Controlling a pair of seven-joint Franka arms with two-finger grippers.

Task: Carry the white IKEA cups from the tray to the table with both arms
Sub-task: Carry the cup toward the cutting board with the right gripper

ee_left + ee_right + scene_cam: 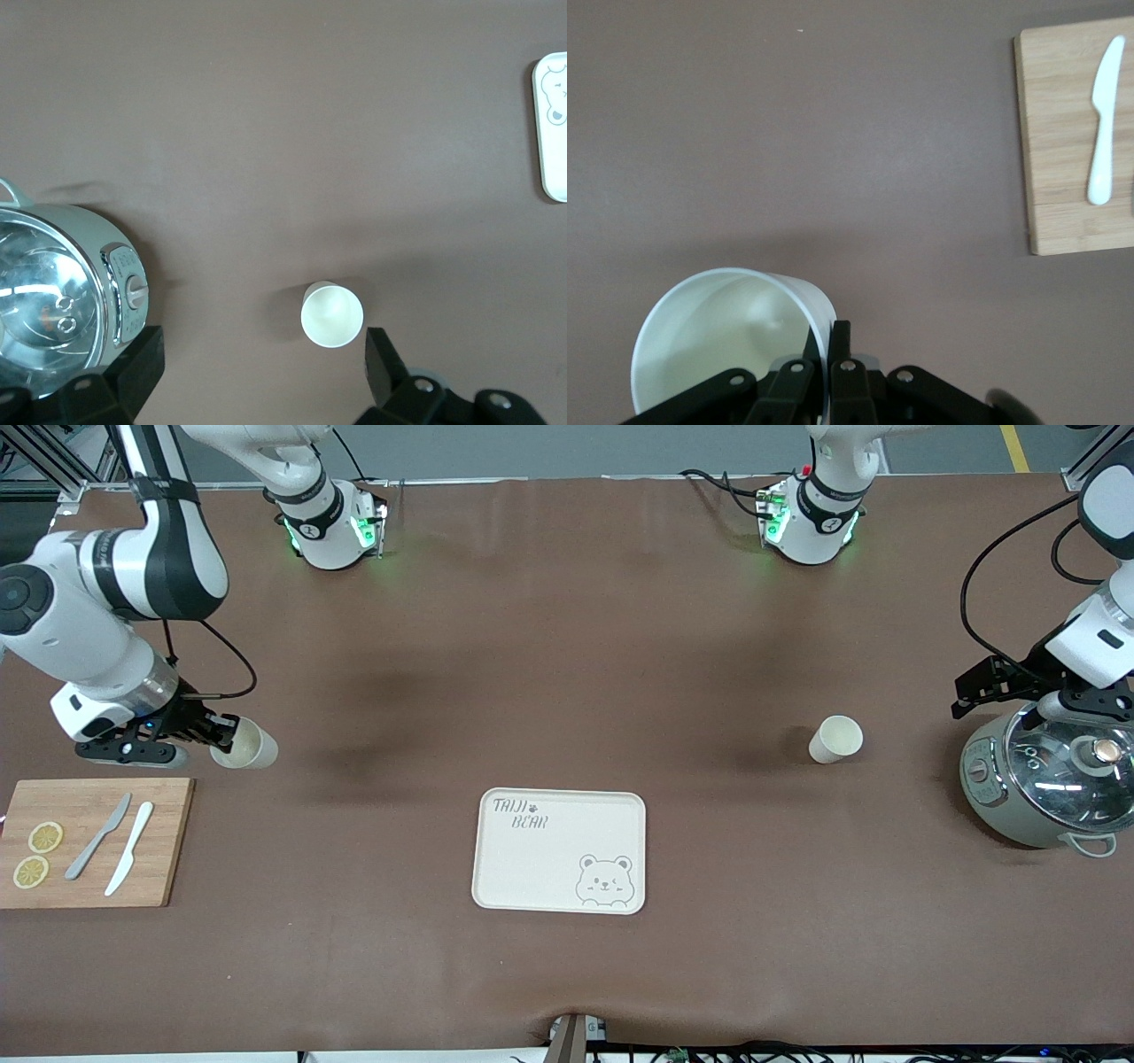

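My right gripper [215, 733] is shut on the wall of one white IKEA cup [245, 745], one finger inside the rim and one outside. The cup tilts over the table beside a corner of the cutting board. In the right wrist view the same cup [722, 341] shows its inside, pinched by the gripper [826, 354]. The other white cup [835, 739] stands upright on the table toward the left arm's end. My left gripper [985, 691] hangs open beside the cooker. In the left wrist view that cup [332, 314] stands close to one finger [383, 365] of the open gripper [261, 367].
A bear-printed tray [560, 850] lies mid-table, nearer the front camera than both cups. A wooden cutting board [93, 841] with two knives and lemon slices lies at the right arm's end. A glass-lidded cooker [1050, 779] stands under the left arm's wrist.
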